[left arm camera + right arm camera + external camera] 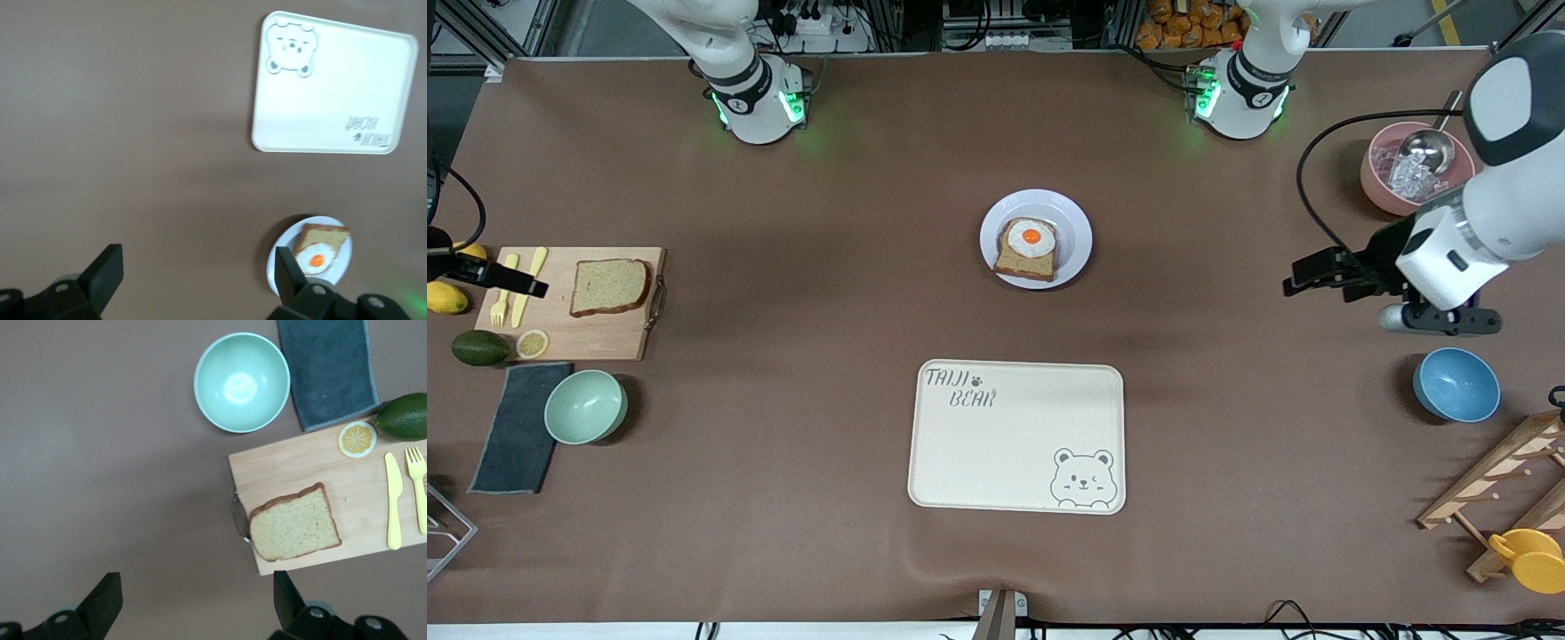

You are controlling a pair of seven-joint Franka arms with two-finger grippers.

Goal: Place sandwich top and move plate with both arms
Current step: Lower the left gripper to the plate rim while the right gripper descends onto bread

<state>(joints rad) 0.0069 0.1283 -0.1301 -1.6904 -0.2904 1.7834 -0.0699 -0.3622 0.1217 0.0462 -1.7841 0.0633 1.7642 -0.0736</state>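
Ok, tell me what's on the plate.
On the plate lies one bread slice bearing a fried egg. The egg covers much of that slice; no top slice yet.

A rectangular cream bear-print tray [1016,437] lies nearest the front camera. A wooden cutting board [596,331] carries a yellow plastic knife [528,284] and fork [502,290], beside a pale green bowl [585,406].

The plain white bread slice [609,286] lies on the wooden cutting board [596,342] at the right arm's end of the table. The round pale plate [1076,233] sits mid-table, carrying 1 egg-topped bread slice [1028,250]. The rectangular cream bear-print tray [996,453] lies nearer the front camera than the plate.
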